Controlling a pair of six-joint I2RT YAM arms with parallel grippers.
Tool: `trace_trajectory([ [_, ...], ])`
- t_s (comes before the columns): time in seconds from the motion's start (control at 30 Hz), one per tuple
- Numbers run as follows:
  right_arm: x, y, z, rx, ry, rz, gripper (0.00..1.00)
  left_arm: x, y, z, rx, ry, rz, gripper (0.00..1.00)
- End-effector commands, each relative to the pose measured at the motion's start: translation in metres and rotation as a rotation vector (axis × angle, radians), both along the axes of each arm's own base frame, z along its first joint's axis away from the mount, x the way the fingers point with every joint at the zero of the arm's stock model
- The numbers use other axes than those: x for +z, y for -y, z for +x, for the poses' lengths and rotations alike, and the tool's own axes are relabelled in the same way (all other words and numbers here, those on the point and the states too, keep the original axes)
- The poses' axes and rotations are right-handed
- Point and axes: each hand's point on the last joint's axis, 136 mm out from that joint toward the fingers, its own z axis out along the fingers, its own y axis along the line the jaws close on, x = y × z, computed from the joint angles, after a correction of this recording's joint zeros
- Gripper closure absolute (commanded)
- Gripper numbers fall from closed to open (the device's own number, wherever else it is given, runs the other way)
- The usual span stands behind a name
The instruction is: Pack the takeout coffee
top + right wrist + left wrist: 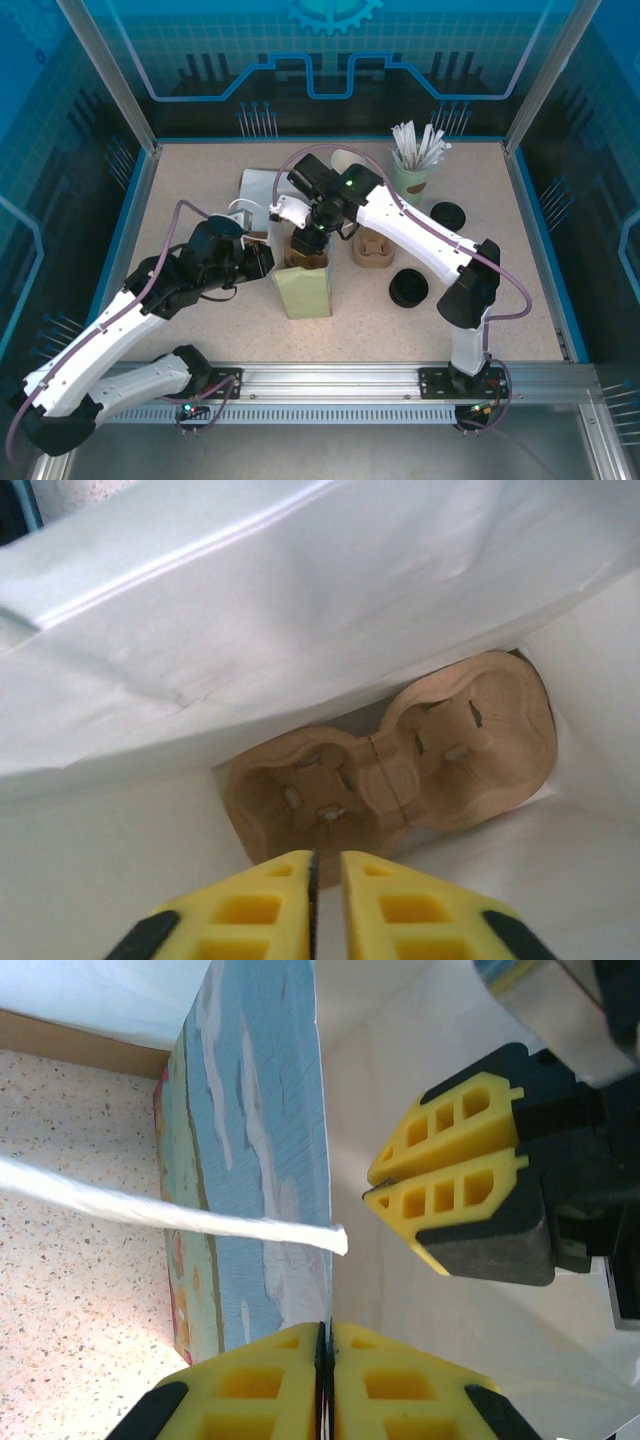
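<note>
Right gripper [326, 868] sits closest to its wrist lens, its yellow fingers drawn together with nothing between them, hanging in the mouth of the paper bag [300, 600]. Below it, at the bottom of the bag, lies a brown pulp cup carrier [400, 770], and both of its sockets that show are empty. From the left wrist, the left gripper [325, 1332] has its fingers pressed together on the bag's upper edge, printed outside to one side and white inside to the other, so that it appears to be holding the mouth open. Seen from above, the bag [305, 290] stands upright in the middle of the table between the two arms. The takeout coffee [343, 158] appears to be the pale rim just behind the right arm near the back of the table, mostly hidden and well apart from the bag. A second carrier [372, 250] and two black lids [408, 288] rest on the table to the right. By my judgement the preparation is done, with the bag open and the carrier seated, but the main step is left: the cup has not yet gone in, and neither gripper carries it.
</note>
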Motion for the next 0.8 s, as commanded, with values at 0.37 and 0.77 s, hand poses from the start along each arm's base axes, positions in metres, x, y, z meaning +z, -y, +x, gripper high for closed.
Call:
trace_trajectory([
  [0.37, -0.013, -0.005, 0.007, -0.075, -0.024, 0.002, 1.0, -0.006, -0.008, -0.003, 0.036, -0.015, 0.007, 0.89],
  [0.77, -0.045, -0.008, 0.019, -0.167, -0.05, -0.067, 1.0, -0.007, -0.006, -0.003, 0.041, -0.017, -0.017, 0.89],
])
